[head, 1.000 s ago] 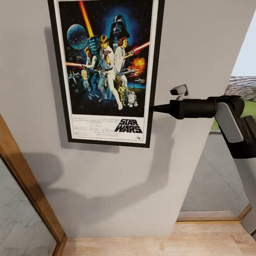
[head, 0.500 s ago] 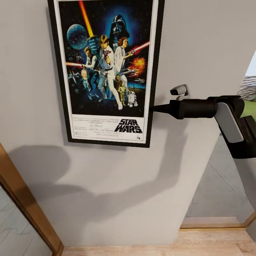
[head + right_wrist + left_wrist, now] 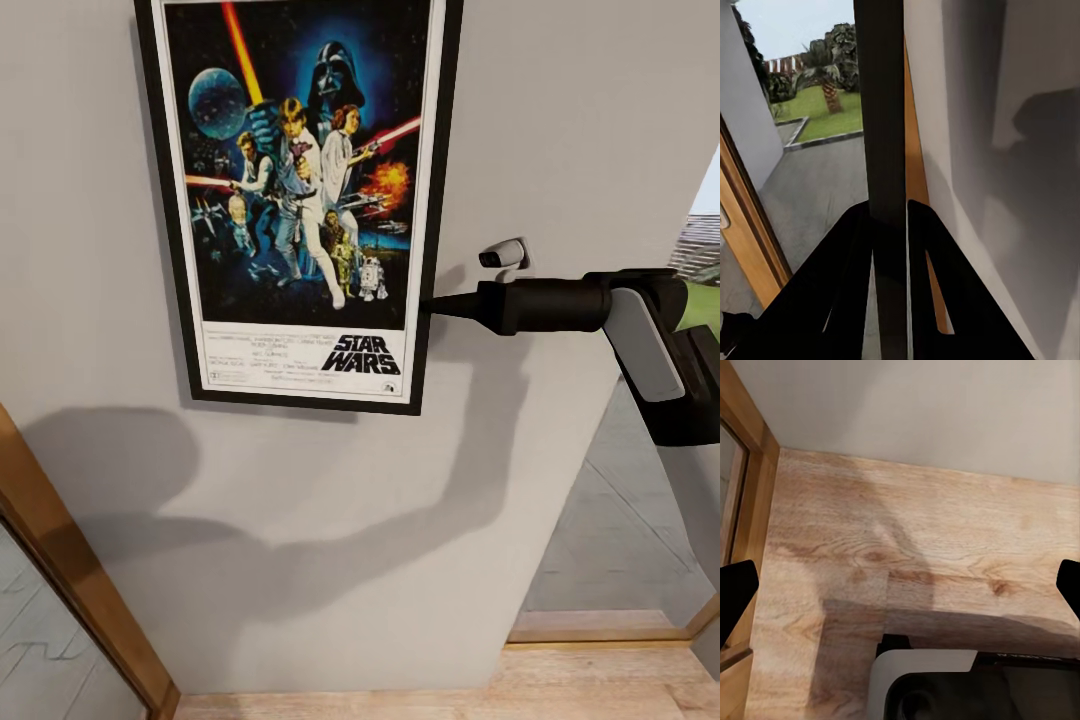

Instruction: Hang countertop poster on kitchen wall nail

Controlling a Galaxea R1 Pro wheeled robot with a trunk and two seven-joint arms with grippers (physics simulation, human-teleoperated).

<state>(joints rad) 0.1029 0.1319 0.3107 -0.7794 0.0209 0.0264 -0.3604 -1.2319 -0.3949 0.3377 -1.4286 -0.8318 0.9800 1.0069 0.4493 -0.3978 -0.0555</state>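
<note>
The poster (image 3: 300,200) is being held a little off the light-grey wall (image 3: 560,120), upright, its top edge running out of the head view. The right gripper (image 3: 432,306) is reaching in from the side, its dark tips meeting the poster's black frame low on the right edge, level with the white caption band. In the right wrist view the frame edge (image 3: 879,150) is standing between the two fingers (image 3: 832,300), which are lying close against either side of it, so the gripper is pinching the frame with hardly any gap left. The arm is casting a broad shadow on the wall below the poster.

In the left wrist view the left gripper's fingertips (image 3: 736,589) are showing as dark shapes at opposite edges of the picture, spread wide with nothing between them, over a wooden floor (image 3: 930,547) that is meeting the wall. A wooden door frame (image 3: 70,570) is slanting across the lower corner of the head view. Whether the poster is resting on a nail is hard to tell, since its top is cut off.
</note>
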